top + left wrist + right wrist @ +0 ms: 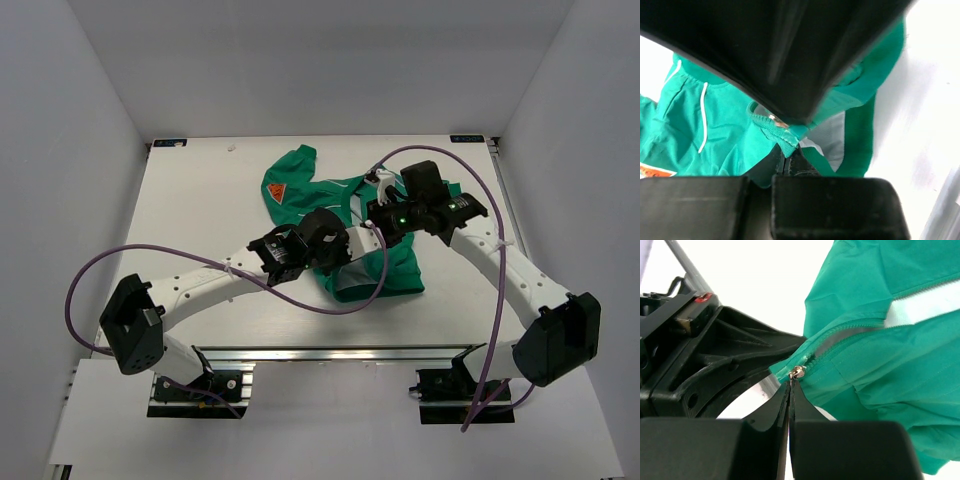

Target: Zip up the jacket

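The green jacket (300,190) lies in the middle of the white table, partly hidden under both wrists. My left gripper (786,154) is shut on the green hem fabric (777,132) at the bottom end of the zipper, beside the pale lining (832,135). My right gripper (791,384) is shut on the pull tab of the small metal zipper slider (798,372), which sits at the low end of the teeth. In the top view both grippers, left (352,240) and right (377,217), meet over the jacket's lower front. The zipper line above the slider stands apart, showing lining (920,302).
An orange sleeve patch (277,190) faces up at the jacket's left. Purple cables (330,305) loop over the table (200,200) near the jacket's hem. The right wrist body (790,50) hangs close above my left fingers. An aluminium rail (330,352) runs along the near edge.
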Robot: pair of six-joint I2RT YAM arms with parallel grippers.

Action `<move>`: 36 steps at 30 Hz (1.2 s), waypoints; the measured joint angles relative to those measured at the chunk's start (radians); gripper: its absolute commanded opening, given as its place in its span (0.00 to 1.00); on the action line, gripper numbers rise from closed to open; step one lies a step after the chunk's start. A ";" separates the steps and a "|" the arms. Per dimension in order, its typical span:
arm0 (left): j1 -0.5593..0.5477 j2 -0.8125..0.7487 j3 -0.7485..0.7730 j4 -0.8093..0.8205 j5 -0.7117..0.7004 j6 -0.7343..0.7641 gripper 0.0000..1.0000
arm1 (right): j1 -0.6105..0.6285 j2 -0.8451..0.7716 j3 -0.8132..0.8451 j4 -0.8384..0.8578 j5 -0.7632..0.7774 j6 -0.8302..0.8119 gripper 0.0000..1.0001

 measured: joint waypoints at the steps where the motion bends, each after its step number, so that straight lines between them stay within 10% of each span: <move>1: 0.000 0.000 0.000 -0.001 0.007 0.000 0.00 | 0.000 0.000 0.000 0.000 0.018 0.000 0.00; 24: 0.013 -0.145 -0.086 -0.008 0.114 -0.032 0.00 | 0.032 0.103 0.018 0.153 0.213 -0.063 0.00; 36: 0.015 -0.182 -0.186 0.023 0.174 -0.232 0.00 | 0.014 0.482 0.309 0.196 0.508 -0.114 0.00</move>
